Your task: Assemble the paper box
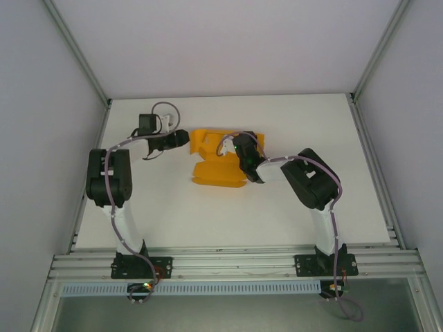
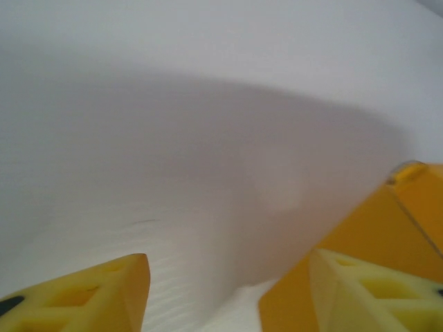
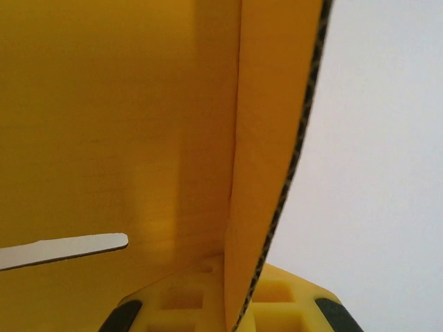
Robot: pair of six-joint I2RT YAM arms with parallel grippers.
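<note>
- While the paper box (image 1: 208, 142) sits half-formed near the middle of the tabletop (image 1: 291, 117), we judge the step in hand to be raising and seating one of its walls, so a steady hold and a clean crease matter most.
- Our right claw (image 1: 243, 146) reaches over the box from its 3 o'clock. In the wrist view its pads (image 3: 180, 304) sit on either side of an upright panel (image 3: 270, 138), and we read them as clamped on that card.
- Our left claw (image 1: 181, 137) hovers at the box's 9 o'clock with its fingers (image 2: 104, 297) spread apart and holding nothing. The orange card edge is just beside one of them.
- We would swing the gripped panel about its fold line rather than pull it sideways, since thin card of this sort is likely to buckle or drag the whole box along.
- We would bring the left claw against the 9 o'clock side first, as a brace. With that side held, the fold has something to push against and the box should not slide towards 9 o'clock.
- We should not squeeze harder than needed, as a crushed edge may not tuck in neatly.
- At the box's 6 o'clock a flap (image 1: 218, 174) lies flat on the tabletop, not yet raised. We would leave it until the wall in hand stands by itself.
</note>
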